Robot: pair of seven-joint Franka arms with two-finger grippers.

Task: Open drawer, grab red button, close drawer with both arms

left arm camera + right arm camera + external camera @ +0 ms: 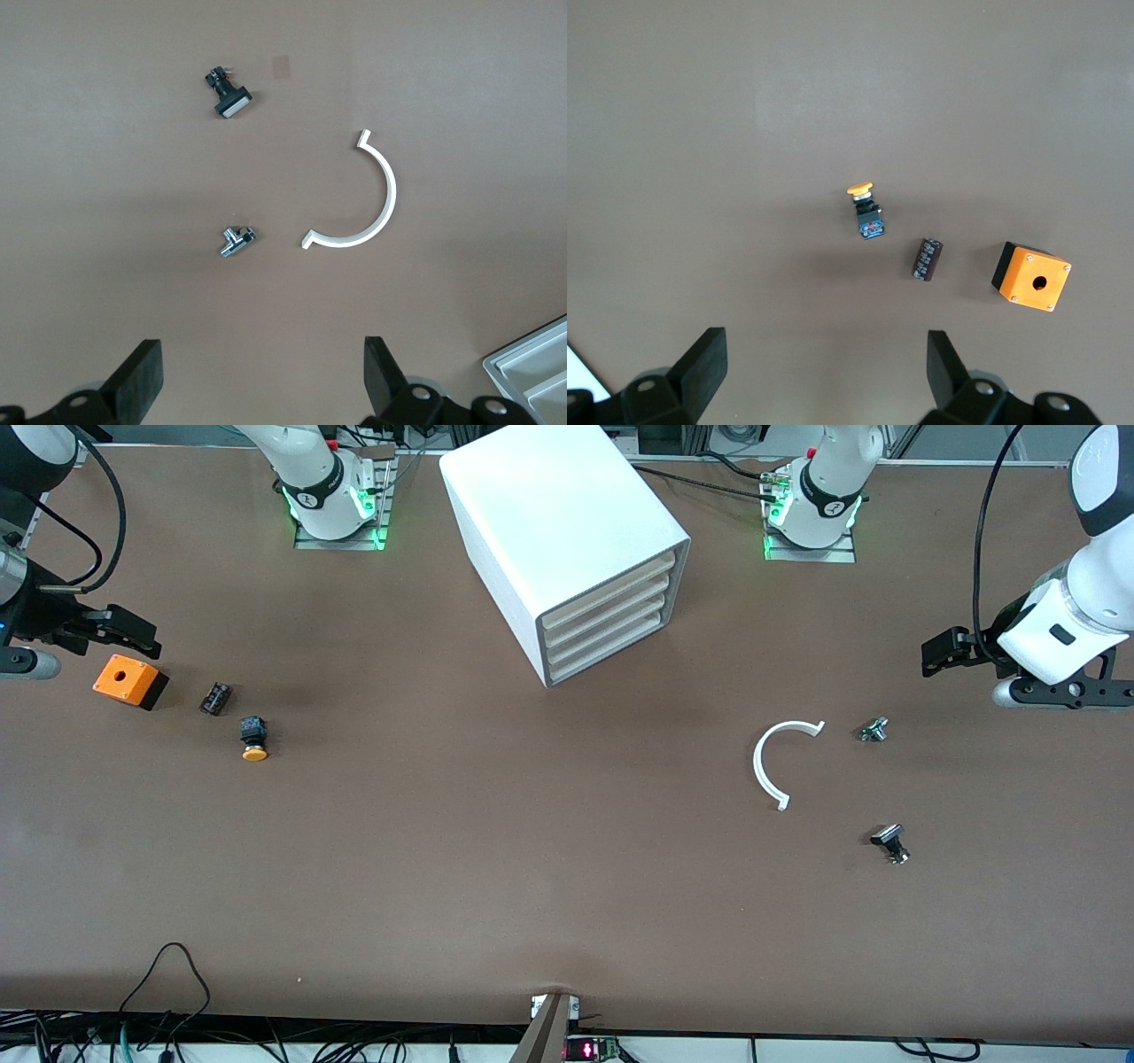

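Brown tabletop: big white box cabinet [567, 549] shut, midway between wide-open left gripper [941, 651] and right gripper [133, 635], fronts facing left arm's end.

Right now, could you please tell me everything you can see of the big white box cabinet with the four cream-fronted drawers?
The big white box cabinet is a smooth, matte white rectangular box with rounded edges, plastic by its look. It stands on the brown table between the two arm bases, turned at an angle. Its open face holds four wide, shallow drawers stacked one above another, each with a cream-beige front strip, all pushed in. Nothing touches it but the table; both grippers are well away.
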